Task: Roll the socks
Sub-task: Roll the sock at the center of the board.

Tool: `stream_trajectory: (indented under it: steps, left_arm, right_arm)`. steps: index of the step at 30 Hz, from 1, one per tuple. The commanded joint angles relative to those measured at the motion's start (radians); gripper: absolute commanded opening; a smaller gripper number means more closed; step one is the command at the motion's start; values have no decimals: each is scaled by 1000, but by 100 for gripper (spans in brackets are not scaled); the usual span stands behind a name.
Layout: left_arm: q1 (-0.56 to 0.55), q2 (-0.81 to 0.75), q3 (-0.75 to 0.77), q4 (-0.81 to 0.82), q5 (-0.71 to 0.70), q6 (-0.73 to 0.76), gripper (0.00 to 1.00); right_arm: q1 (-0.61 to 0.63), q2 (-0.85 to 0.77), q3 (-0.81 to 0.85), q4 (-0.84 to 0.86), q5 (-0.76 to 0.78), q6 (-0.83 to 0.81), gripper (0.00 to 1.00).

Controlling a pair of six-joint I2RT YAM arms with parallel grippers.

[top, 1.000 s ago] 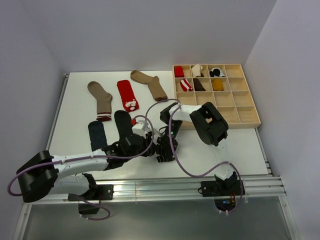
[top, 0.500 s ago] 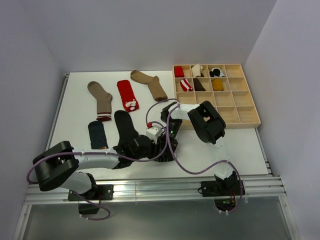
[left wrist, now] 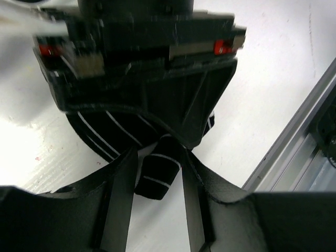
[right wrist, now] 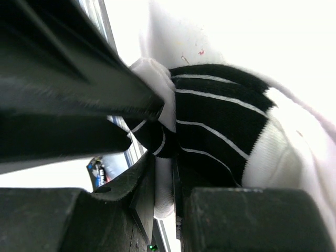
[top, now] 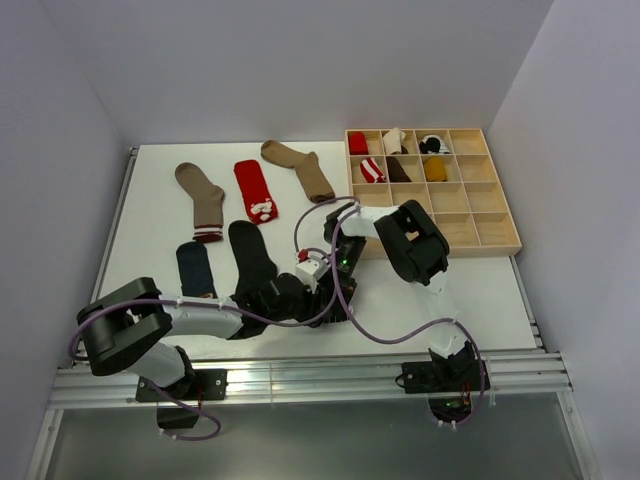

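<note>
The black sock with thin white stripes and a white toe (top: 333, 305) lies bunched on the table near the front edge, between both grippers. My right gripper (top: 336, 284) points down on it; in the right wrist view it (right wrist: 164, 181) is shut on a white fold of this sock (right wrist: 210, 121). My left gripper (top: 312, 293) reaches in from the left. In the left wrist view its jaws (left wrist: 158, 160) stand apart around the sock's folded striped end (left wrist: 156, 178), with a thin gap at the left finger. The plain black sock (top: 250, 255) lies flat just to the left.
A navy sock (top: 195, 268), a tan sock (top: 203, 200), a red sock (top: 255, 190) and a brown sock (top: 300, 168) lie flat at the back left. A wooden compartment tray (top: 480, 235) with several rolled socks stands at the right. A metal rail (top: 350, 372) runs along the front edge.
My left gripper has moved right, up to the striped sock under the right gripper. The right gripper has stayed on the sock, shifting only slightly.
</note>
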Motion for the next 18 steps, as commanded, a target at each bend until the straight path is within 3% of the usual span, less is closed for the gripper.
stream_trajectory:
  steps: [1,10,13,14,18]
  left_arm:
    - [-2,18,-26,69,37,-12,44]
    - [11,51,-35,87,49,-62,43]
    - [20,61,-6,52,63,-98,38]
    - [20,69,5,32,63,-122,35]
    - [20,87,71,-79,89,-179,8]
  right_arm:
    - [-16,33,40,-10,8,-5,18]
    - [-24,39,35,-10,13,3,18]
    - [-24,33,25,18,28,27,18]
    - [-24,19,19,30,34,40,19]
    - [-24,-17,-11,125,73,110,25]
